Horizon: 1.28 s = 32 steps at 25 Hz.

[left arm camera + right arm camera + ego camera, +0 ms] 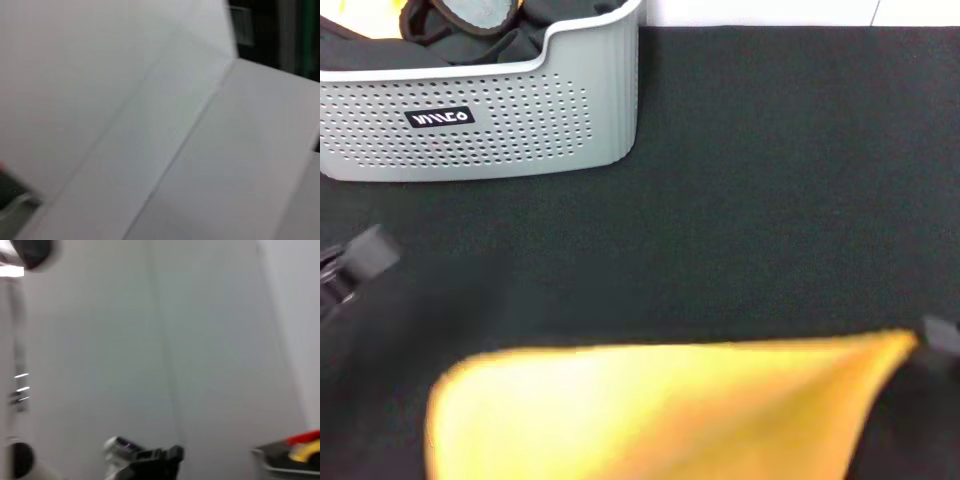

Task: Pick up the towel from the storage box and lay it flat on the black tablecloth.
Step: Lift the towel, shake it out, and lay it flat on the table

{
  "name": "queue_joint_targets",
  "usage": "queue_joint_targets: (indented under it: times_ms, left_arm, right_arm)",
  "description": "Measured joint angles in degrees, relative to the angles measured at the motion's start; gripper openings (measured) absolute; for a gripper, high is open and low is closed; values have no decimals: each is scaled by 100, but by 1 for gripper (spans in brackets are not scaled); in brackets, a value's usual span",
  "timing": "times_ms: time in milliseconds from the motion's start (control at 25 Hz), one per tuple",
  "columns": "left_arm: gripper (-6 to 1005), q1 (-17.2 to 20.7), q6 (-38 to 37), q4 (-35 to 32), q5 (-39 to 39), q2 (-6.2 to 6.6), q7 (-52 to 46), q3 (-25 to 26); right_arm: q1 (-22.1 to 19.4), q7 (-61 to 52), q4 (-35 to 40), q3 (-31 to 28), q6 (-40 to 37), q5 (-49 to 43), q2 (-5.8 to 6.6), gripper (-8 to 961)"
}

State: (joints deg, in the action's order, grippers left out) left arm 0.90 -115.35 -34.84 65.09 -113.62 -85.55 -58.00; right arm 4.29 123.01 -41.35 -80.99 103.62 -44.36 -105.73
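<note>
- The towel [660, 410] is out of the storage box [500, 120] and shows its yellow-orange side, spread wide across the near part of the head view, over the black tablecloth [770, 180].
- The towel hangs above the cloth.
- The right gripper [940, 338] is at the towel's far right corner, at the view's right edge; only a small grey part shows, but it is shut and holds the corner.
- The left gripper [355, 262] sits at the left edge, apart from the towel's left end; its finger state cannot be told.
- The storage box stands on the tablecloth at the far left, label facing the camera, with dark cloth items inside.
- Both wrist views show mainly pale wall surfaces.
</note>
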Motion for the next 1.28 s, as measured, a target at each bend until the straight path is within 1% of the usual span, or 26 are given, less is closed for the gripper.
queue_joint_targets:
  times_ms: [80, 120, 160, 240, 320, 400, 480, 520, 600, 680, 760, 840, 880, 960, 1000, 1120, 1280]
  left_arm:
    - [13, -545, 235, 670, 634, -15, 157, 433]
    - [13, -798, 457, 894, 927, -37, 269, 524]
    - [13, -1018, 672, 1032, 1144, -66, 385, 552]
    - [9, -1445, 1196, 1213, 1529, -177, 631, 552]
    - [5, -1846, 1815, 1352, 1802, -308, 867, 558]
    - [3, -2142, 2331, 1467, 1885, -392, 1040, 574]
    - [4, -2373, 2701, 1537, 1878, -459, 1133, 584]
    - [4, -2424, 2763, 1540, 1877, -478, 1144, 583]
    - [5, -2526, 2804, 1543, 1903, -506, 1151, 568]
    - [5, -2573, 2697, 1534, 1910, -502, 1137, 553]
    - [6, -2558, 2519, 1521, 1828, -498, 1136, 572]
    - [6, -2530, 2152, 1510, 1694, -505, 1156, 591]
    - [6, -2523, 1929, 1508, 1634, -513, 1165, 594]
    - [7, -2521, 1607, 1507, 1586, -536, 1177, 595]
    - [7, -2525, 1480, 1506, 1578, -551, 1191, 594]
    - [8, -2589, 1192, 1528, 1541, -611, 1376, 592]
    - [9, -2781, 1141, 1798, 1319, -678, 1785, 571]
  right_arm:
    - [260, -128, 478, -490, -53, -386, -260, 1]
    - [501, -158, 816, -769, -107, -666, -409, 1]
    - [677, -158, 1014, -904, -152, -804, -494, 1]
    - [1103, -120, 1461, -1093, -414, -1034, -654, 1]
    - [1371, -100, 1672, -1133, -839, -1074, -747, 1]
    - [1519, -94, 1720, -1140, -1315, -1069, -819, 1]
    - [1603, -94, 1721, -1144, -1608, -1066, -860, 1]
    - [1634, -94, 1717, -1147, -1650, -1068, -867, 1]
    - [1677, -94, 1706, -1152, -1629, -1073, -859, 1]
    - [1695, -98, 1639, -1172, -1467, -1058, -799, 1]
    - [1688, -145, 1479, -1242, -1244, -1030, -707, 1]
    - [1718, -253, 1295, -1383, -965, -1028, -583, 1]
    - [1801, -390, 1080, -1569, -729, -1034, -486, 1]
    - [1861, -475, 948, -1681, -638, -1038, -436, 1]
    - [1937, -617, 741, -1810, -575, -1048, -377, 1]
    - [2192, -1004, 299, -2046, -533, -1078, -252, 1]
    - [2731, -1410, 39, -2165, -529, -1075, -89, 1]
